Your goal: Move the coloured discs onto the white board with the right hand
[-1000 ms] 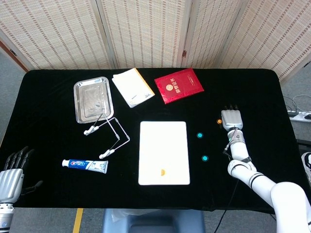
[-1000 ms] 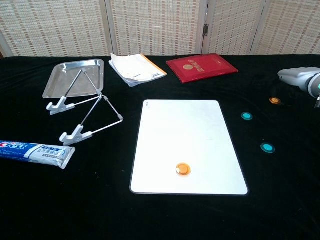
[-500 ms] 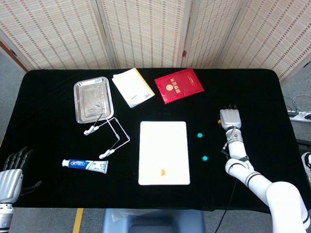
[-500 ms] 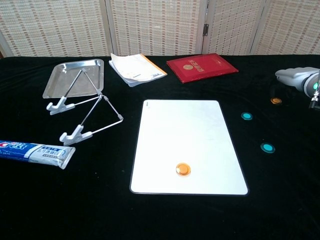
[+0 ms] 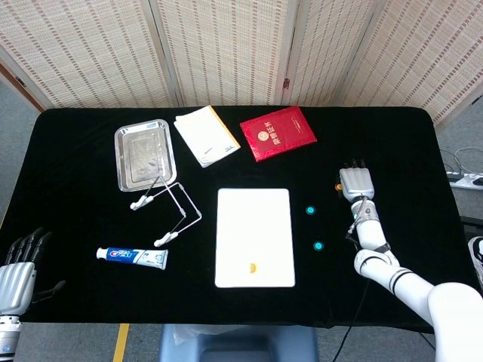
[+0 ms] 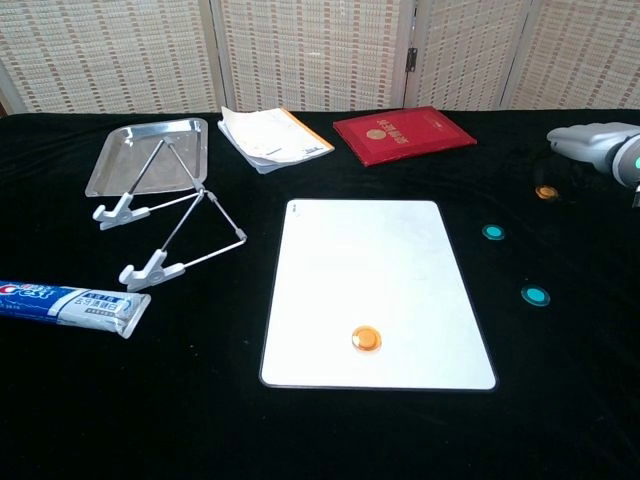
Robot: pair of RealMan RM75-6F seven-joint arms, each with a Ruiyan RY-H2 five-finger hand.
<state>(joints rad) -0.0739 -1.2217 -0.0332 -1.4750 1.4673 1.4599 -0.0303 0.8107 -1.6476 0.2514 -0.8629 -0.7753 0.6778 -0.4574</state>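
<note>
Chest view shows our right hand (image 6: 592, 143) at the far right edge, now holding the orange disc (image 6: 545, 192) it has been closing on over the last second; it has crept toward ten o'clock, and in the head view that same hand (image 5: 354, 182) now almost covers the disc, of which only a sliver shows at its left edge. We read this as the reach for the second orange disc at its end, with the pick itself just made. Whether the fingers are spread or curled we cannot tell from either view; they point away from us, palm down, and the orange disc is held in them.

One orange disc (image 6: 366, 338) already lies on the white board (image 6: 370, 250), toward its six o'clock end. Two teal discs are off the board on the black cloth at its three o'clock side: the farther one (image 6: 493, 232) and the nearer one (image 6: 535, 295), both small, flat and round with a paler rim.

Our left hand (image 5: 15, 271) idles at the table's near left corner, fingers apart, holding nothing.
</note>
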